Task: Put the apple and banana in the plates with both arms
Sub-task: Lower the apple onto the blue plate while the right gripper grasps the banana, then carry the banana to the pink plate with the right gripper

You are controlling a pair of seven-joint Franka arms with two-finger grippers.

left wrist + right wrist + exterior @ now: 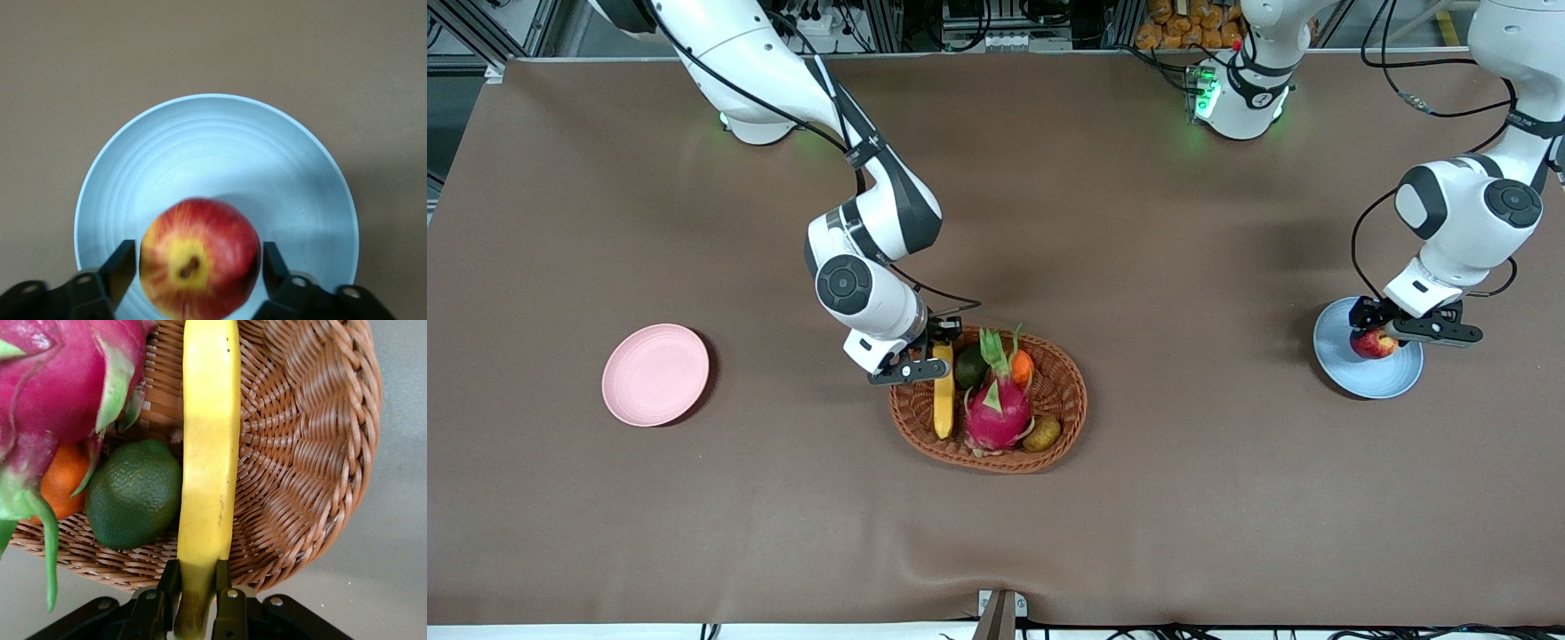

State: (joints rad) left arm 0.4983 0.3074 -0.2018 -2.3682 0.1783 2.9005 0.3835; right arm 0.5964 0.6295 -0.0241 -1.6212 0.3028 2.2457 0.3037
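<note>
The left gripper [1376, 335] is over the pale blue round plate [1383, 380], which sits toward the left arm's end of the brown worktop [1183, 498]. Its fingers [121, 267] are spread a bit wider than the small red apple with the yellow patch [199, 257], one on each side, and there's a thin gap showing on both sides in the left wrist view. So it's open around the apple and not squeezing it. Can't tell if the apple is resting on the plate or just above it.

The right gripper [935, 348] is down at the rim of the oval brown wicker basket [1067, 418], on the edge farther from the front camera. Its fingers [228, 603] are clamped on the stem end of the long yellow banana [943, 400]. The banana lies in the basket along the side toward the right arm's end.

The basket is pretty crowded. A dark green round fruit [135, 495] is touching the banana, a small orange fruit [1022, 366] sits next to that, a big magenta dragon fruit [999, 413] fills the middle, and a little brownish fruit [1042, 434] sits at the edge nearest the front camera.

The pale pink round plate [655, 374] is well apart from the basket, toward the right arm's end of the worktop.
</note>
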